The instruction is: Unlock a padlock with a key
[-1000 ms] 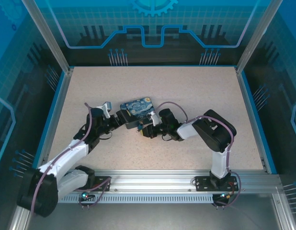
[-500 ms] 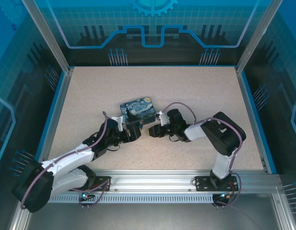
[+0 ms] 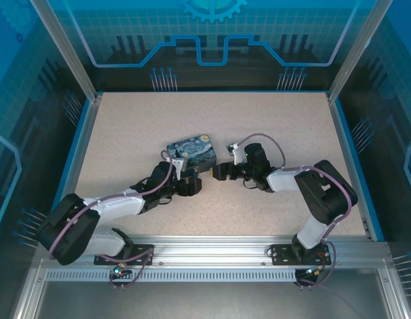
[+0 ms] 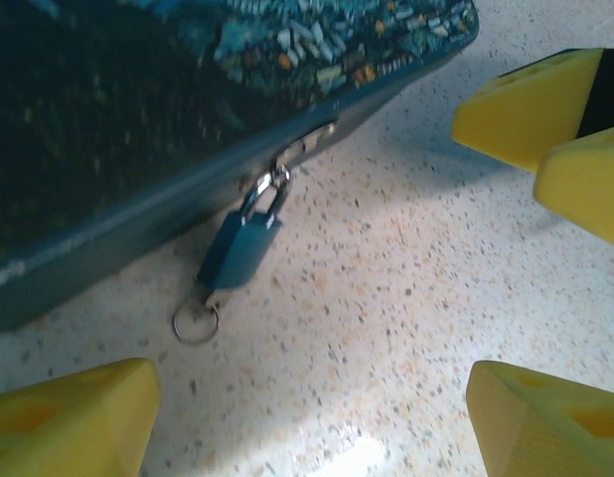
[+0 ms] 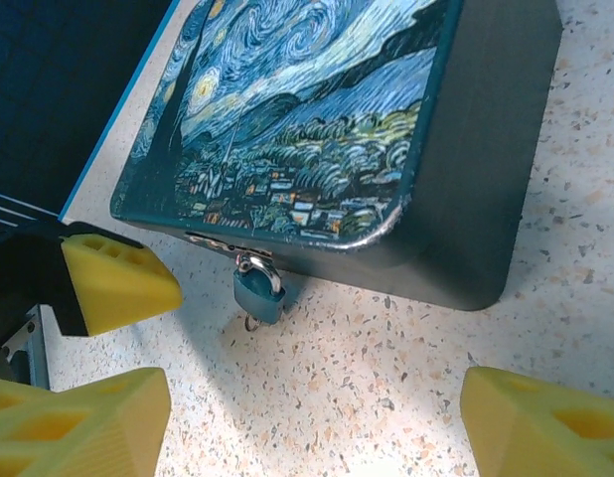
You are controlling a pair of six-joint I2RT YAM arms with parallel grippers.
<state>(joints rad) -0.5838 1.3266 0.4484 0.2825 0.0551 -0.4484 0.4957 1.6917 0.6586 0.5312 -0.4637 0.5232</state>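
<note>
Both open, holding nothing. The left gripper (image 4: 307, 417) and right gripper (image 5: 312, 427) flank the padlock (image 4: 242, 248), which hangs off the latch (image 4: 307, 139) of the painted box (image 5: 317, 129). I'd pin the lock body first, then pinch the little ring (image 4: 195, 323) at its base — gently.

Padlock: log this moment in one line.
padlock hanging from box | left end effector open, empty | right end effector open, empty
</note>
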